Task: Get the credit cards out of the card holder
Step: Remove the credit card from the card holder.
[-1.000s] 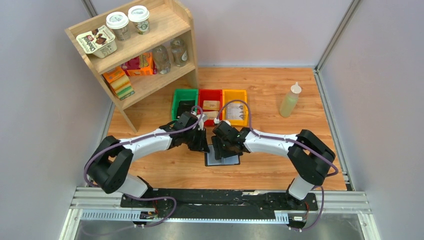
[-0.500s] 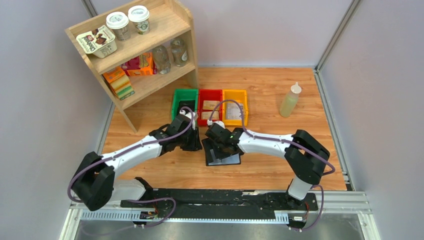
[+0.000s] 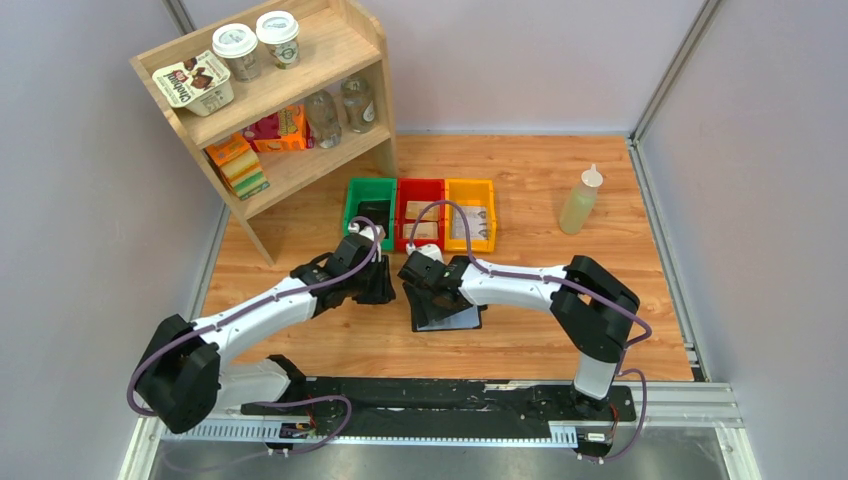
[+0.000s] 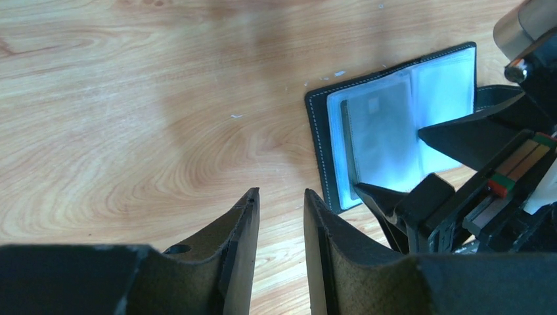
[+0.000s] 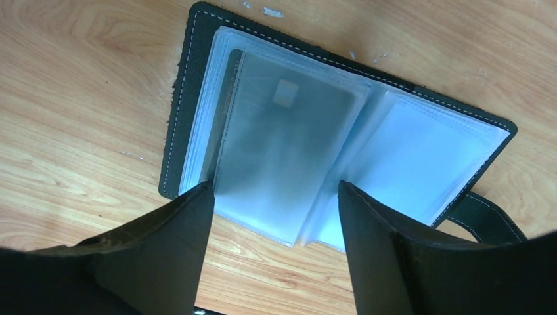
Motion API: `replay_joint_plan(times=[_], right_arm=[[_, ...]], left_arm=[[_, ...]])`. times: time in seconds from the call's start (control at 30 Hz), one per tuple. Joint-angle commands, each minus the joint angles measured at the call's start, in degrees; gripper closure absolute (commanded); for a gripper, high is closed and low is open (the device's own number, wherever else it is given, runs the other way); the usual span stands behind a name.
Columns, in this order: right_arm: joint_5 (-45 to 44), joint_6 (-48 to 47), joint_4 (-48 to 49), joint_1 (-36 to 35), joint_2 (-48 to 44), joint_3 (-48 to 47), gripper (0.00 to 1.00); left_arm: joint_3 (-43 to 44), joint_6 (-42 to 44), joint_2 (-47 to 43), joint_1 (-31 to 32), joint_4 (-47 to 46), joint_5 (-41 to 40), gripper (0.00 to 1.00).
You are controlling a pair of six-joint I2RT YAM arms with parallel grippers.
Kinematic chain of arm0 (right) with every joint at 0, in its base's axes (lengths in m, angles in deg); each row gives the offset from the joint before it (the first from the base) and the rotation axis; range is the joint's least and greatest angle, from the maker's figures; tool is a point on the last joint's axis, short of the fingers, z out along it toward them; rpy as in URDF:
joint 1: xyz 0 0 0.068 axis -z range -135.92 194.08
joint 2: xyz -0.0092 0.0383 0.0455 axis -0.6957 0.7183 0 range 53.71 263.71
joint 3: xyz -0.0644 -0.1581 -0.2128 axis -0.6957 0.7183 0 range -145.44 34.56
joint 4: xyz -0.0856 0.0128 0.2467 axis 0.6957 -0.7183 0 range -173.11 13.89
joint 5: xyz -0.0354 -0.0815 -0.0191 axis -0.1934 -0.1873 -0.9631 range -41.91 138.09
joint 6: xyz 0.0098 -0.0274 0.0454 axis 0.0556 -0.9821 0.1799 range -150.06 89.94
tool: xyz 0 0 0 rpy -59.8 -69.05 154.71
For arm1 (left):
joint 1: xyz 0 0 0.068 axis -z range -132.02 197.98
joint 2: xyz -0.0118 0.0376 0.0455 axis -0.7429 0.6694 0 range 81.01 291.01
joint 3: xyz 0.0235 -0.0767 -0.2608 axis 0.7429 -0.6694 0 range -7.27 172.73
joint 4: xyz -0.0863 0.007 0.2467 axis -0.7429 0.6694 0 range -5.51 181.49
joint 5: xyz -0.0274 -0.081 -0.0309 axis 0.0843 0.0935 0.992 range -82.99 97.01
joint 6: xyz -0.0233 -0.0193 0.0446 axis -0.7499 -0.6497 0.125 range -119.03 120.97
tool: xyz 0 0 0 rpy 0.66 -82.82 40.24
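Observation:
The card holder [image 3: 447, 313] lies open on the wooden table, with clear blue-grey sleeves fanned out. It also shows in the left wrist view [image 4: 394, 118] and the right wrist view [image 5: 197, 79]. A dark credit card [image 5: 282, 131] sits inside the left sleeve; it also shows in the left wrist view [image 4: 381, 131]. My right gripper [image 5: 276, 190] is open wide, just above the holder's near edge, one finger at the left page and one at the spine. My left gripper [image 4: 281, 197] is empty, its jaws a narrow gap apart, over bare wood to the left of the holder.
Green [image 3: 352, 200], red [image 3: 420, 184] and yellow [image 3: 470, 184] bins stand in a row behind the arms; the green one holds something dark, the red one tan packets. A wooden shelf [image 3: 270, 90] stands at the back left. A squeeze bottle [image 3: 581, 200] stands at the right.
My left gripper has moved left, away from the holder's far left corner. My right gripper has stayed in place over the holder.

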Motion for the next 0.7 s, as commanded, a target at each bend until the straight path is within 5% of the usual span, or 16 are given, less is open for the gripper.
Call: replay_joint_plan(times=[0.0,0.2,0.67], right_arm=[[-1.4,0.1,-0.9,0.1,0.9,0.4,0.35],[3.2,0.0,3.9,2.5,-0.9,4.3,0.55],[6.4,0.8,6.6,5.2,-2.7,7.5,0.59]], left_arm=[[1.3,0.9,1.4,-0.1,-3.5,4.8,0.61],[3.1,1.8,6.5,-0.1,-8.8,13.8,0.61],[8.5,2.4,22.7,1.3,-11.7,22.3,0.70]])
